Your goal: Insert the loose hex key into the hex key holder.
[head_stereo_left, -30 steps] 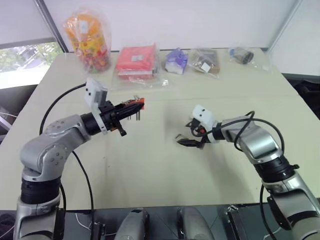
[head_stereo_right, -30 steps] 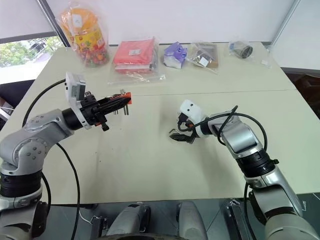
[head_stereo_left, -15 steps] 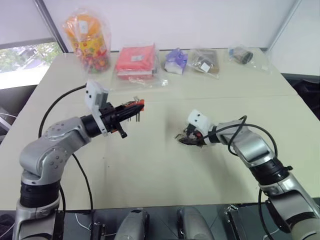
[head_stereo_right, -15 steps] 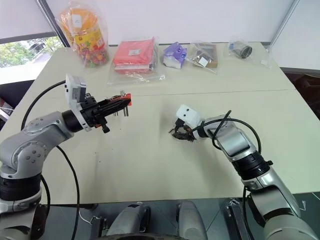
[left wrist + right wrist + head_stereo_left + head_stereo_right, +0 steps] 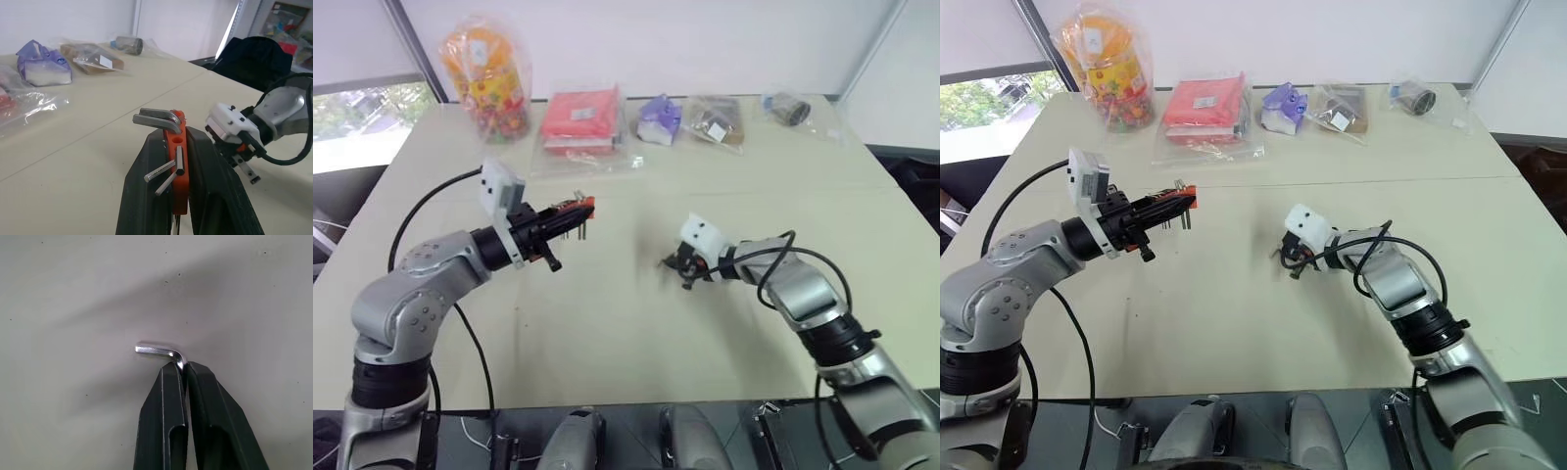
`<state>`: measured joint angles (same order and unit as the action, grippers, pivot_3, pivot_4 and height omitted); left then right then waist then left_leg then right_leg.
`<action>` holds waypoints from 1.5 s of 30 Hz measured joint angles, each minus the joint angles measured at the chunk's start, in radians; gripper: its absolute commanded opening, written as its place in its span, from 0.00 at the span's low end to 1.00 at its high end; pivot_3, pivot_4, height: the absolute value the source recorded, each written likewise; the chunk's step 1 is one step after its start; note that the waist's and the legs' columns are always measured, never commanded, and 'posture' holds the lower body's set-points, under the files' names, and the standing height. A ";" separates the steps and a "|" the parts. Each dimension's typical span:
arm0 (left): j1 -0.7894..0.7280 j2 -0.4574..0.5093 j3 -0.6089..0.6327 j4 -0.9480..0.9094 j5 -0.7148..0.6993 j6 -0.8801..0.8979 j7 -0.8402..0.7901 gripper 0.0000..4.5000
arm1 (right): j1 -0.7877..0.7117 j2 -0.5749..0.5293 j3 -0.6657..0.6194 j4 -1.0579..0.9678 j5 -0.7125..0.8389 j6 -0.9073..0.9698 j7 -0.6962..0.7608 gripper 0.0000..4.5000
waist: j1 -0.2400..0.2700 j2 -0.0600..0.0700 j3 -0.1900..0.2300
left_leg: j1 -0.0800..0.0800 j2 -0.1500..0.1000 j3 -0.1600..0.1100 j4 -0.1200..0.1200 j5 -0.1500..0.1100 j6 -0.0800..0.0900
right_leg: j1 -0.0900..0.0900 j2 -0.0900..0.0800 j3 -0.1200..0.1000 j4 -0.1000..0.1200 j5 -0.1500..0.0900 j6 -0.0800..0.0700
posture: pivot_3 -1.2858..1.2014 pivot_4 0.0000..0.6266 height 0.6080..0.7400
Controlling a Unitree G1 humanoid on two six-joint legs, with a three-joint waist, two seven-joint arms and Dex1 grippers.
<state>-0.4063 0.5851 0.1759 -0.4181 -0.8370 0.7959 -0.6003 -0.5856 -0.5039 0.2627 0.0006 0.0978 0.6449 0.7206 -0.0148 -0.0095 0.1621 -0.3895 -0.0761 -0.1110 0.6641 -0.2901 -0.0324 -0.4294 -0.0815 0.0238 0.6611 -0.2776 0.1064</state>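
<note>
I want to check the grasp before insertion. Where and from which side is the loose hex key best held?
Hold the loose hex key on its long shank just behind the bend, coming from above along the shank, as the right pincer does now. Its short bent arm then sticks out sideways, and the long shank is the part that goes into the hex key holder in the left pincer.

left gripper (image 5: 1178, 204): grips hex key holder (image 5: 1185, 199) | right gripper (image 5: 1291, 264): low over table (image 5: 1234, 323)

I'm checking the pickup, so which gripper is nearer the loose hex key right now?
Right. The right gripper has its jaws shut on the loose hex key just above the table. The left gripper is off to the left, raised, clamping the hex key holder.
</note>
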 measured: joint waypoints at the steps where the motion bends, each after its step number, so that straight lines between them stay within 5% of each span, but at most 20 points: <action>1: -0.001 -0.002 -0.002 0.000 0.000 0.000 0.000 0.00 | 0.000 0.037 -0.038 0.008 0.005 -0.056 -0.037 0.00 | -0.002 0.000 0.000 | 0.000 0.000 0.000 0.000 0.000 0.000 | -0.001 0.000 0.000 0.000 0.000 0.000 | 0.52 0.24 1.00; 9: -0.040 -0.009 -0.006 0.035 0.021 -0.007 -0.007 0.00 | -0.107 0.299 -0.289 0.040 0.128 -0.390 -0.226 0.00 | -0.002 0.000 0.000 | 0.000 0.000 0.000 -0.001 0.000 0.000 | -0.001 0.001 0.000 0.001 0.000 0.000 | 0.52 0.24 1.00; 19: -0.149 -0.036 -0.045 0.113 0.067 -0.046 -0.014 0.00 | -0.231 0.521 -0.337 0.068 0.318 -0.456 -0.237 0.00 | -0.007 0.001 0.000 | 0.000 0.000 -0.001 -0.001 0.000 0.000 | -0.002 0.001 -0.001 0.003 0.000 0.000 | 0.52 0.24 1.00; 45: -0.220 -0.087 -0.046 0.161 0.120 -0.070 -0.008 0.00 | -0.238 0.583 -0.254 0.076 0.323 -0.505 -0.214 0.00 | -0.030 0.001 0.000 | 0.000 0.000 -0.002 -0.002 0.000 0.000 | -0.003 0.001 -0.001 0.004 0.000 0.000 | 0.52 0.24 1.00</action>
<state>-0.6262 0.4983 0.1297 -0.2568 -0.7168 0.7262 -0.6080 -0.8233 0.0787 0.0085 0.0767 0.4203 0.1400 0.5068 -0.0452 -0.0088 0.1622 -0.3896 -0.0760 -0.1126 0.6618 -0.2900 -0.0327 -0.4327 -0.0809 0.0228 0.6653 -0.2776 0.1065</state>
